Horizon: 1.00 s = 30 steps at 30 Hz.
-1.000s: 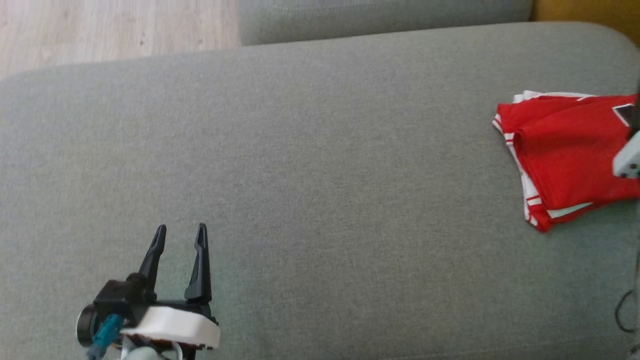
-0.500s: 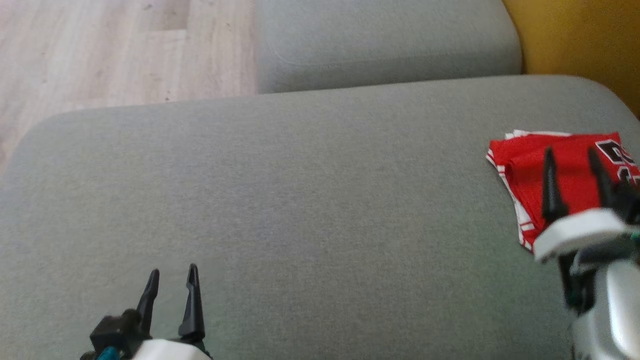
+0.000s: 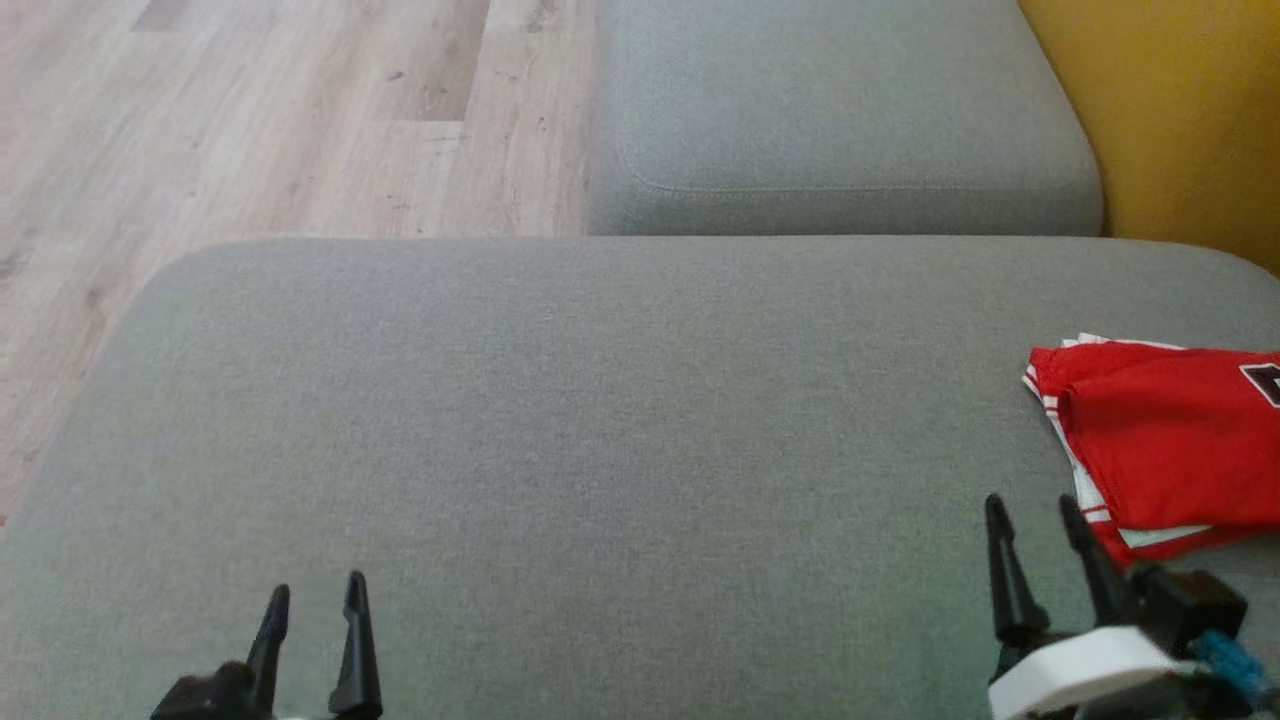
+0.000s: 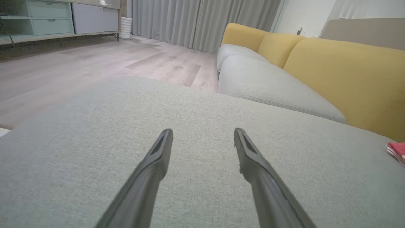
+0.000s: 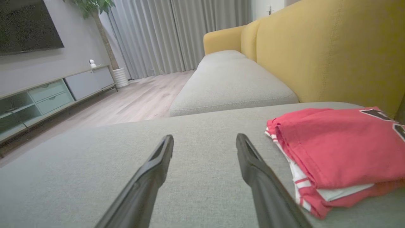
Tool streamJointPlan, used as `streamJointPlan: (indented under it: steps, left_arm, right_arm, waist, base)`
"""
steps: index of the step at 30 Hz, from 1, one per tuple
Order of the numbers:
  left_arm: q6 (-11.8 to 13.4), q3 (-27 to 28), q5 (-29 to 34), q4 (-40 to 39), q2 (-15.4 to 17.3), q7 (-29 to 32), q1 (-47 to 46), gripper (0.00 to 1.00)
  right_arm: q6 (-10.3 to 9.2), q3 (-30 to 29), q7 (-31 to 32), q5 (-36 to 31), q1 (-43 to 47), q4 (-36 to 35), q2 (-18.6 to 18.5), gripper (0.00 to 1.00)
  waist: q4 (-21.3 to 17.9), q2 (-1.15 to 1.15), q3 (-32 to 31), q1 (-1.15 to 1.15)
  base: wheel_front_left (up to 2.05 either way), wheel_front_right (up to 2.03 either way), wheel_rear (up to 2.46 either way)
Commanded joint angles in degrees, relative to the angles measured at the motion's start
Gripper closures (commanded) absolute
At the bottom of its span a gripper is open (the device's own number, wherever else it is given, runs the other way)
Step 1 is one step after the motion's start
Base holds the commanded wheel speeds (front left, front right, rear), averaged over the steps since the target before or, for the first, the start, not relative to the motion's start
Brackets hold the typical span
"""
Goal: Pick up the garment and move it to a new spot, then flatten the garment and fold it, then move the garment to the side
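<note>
The garment (image 3: 1170, 440) is a red jersey with white trim and black lettering, folded into a neat stack at the right edge of the grey seat cushion (image 3: 600, 430). In the right wrist view the garment (image 5: 335, 148) lies just right of my fingers; a corner of the garment (image 4: 397, 150) shows in the left wrist view. My right gripper (image 3: 1033, 510) stands open and empty, just left of and nearer than the stack, not touching it. Low at the left, my left gripper (image 3: 317, 590) is open over bare cushion, holding nothing. Both grippers (image 4: 203, 133) (image 5: 205, 139) show spread fingers in the wrist views.
A second grey cushion (image 3: 840, 110) lies beyond the first, with a yellow backrest (image 3: 1180, 110) along the right. Wooden floor (image 3: 250, 120) borders the left and far side. A TV cabinet (image 5: 47, 98) and grey curtains (image 5: 177, 34) stand across the room.
The head camera has tilted and turned, shifting the whole picture. My right gripper has drawn back off the garment and now sits low, beside the stack's near left corner. The garment stays folded.
</note>
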Motion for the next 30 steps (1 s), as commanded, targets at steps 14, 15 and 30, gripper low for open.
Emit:
streamJointPlan:
  steps: [14, 15, 30]
  left_arm:
    - [0.56, 1.3, 2.21, -0.13, 1.68, -0.31, -1.92, 0.0]
    - [0.55, 1.22, 2.16, -0.13, 1.68, -0.16, -1.96, 0.0]
    - [-1.54, 0.99, -2.49, 4.3, -2.0, 1.75, 0.91, 1.0]
  right_arm:
    - [0.12, 3.83, -3.13, 0.71, -0.81, 1.61, -0.41, 0.0]
    - [0.12, 3.88, -3.18, 0.6, -0.92, 1.72, -0.41, 0.0]
    - [0.01, 1.67, -1.18, 7.06, 1.33, 6.88, 0.02, 1.0]
  waist:
    - [0.83, 0.0, -0.72, 0.0]
    - [0.79, 0.0, -0.69, 0.0]
    - [0.32, 0.0, -0.08, 0.01]
  base:
    - [0.0, 0.0, 0.0]
    - [0.0, 0.0, 0.0]
    - [0.0, 0.0, 0.0]
